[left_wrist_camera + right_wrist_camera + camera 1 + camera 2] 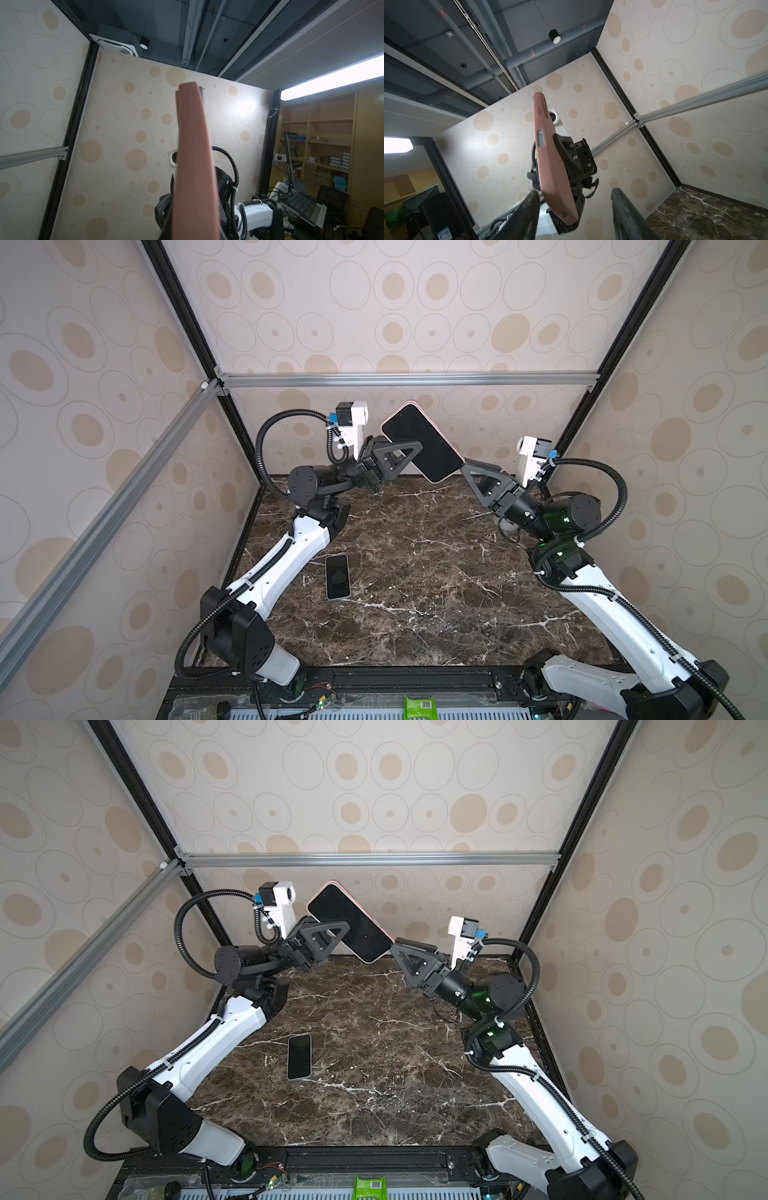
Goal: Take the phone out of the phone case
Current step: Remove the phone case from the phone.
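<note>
Left jaws clenched across the phone (424, 443), not yet out of its pink case (550, 155). Held high above the bench (436, 572) so the edges stay reachable. Right jaws released, with the case's low corner between them, probably lining up to peel the rim. A second phone (337, 576) lies flat below.

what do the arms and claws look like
Both the left arm and right arm have white shells with black joints. Ribbed black cable hose loops along each. The left claw and right claw have black triangular open-frame fingers, with a white camera mount behind each.
</note>
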`<action>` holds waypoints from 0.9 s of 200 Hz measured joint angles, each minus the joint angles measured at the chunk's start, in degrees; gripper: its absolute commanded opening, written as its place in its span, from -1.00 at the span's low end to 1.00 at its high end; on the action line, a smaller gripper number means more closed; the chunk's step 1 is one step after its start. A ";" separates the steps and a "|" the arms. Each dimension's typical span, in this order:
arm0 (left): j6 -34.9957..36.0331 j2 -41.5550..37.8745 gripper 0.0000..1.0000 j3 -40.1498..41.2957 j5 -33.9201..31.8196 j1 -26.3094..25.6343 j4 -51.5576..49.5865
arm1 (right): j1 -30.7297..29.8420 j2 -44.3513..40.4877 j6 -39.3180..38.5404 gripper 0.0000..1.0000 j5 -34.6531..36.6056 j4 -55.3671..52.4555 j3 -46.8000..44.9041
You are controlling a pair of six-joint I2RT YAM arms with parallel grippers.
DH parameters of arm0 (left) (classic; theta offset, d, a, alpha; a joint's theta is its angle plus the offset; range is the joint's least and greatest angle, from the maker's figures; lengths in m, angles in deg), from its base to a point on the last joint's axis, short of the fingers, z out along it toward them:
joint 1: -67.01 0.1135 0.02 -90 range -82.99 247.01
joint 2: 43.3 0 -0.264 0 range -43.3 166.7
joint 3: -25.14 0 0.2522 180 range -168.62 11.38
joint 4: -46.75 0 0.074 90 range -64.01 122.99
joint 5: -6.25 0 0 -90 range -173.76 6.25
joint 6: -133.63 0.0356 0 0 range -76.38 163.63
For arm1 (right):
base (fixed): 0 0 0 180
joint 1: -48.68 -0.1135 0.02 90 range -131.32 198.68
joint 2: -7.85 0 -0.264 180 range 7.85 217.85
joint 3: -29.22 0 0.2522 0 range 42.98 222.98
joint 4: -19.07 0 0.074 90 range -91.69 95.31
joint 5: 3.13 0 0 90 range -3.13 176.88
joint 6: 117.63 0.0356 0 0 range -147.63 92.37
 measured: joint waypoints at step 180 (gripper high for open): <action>-2.78 0.04 -1.00 0.55 -13.64 -5.60 1.14 | -4.76 6.93 8.37 -1.00 7.82 12.39 7.30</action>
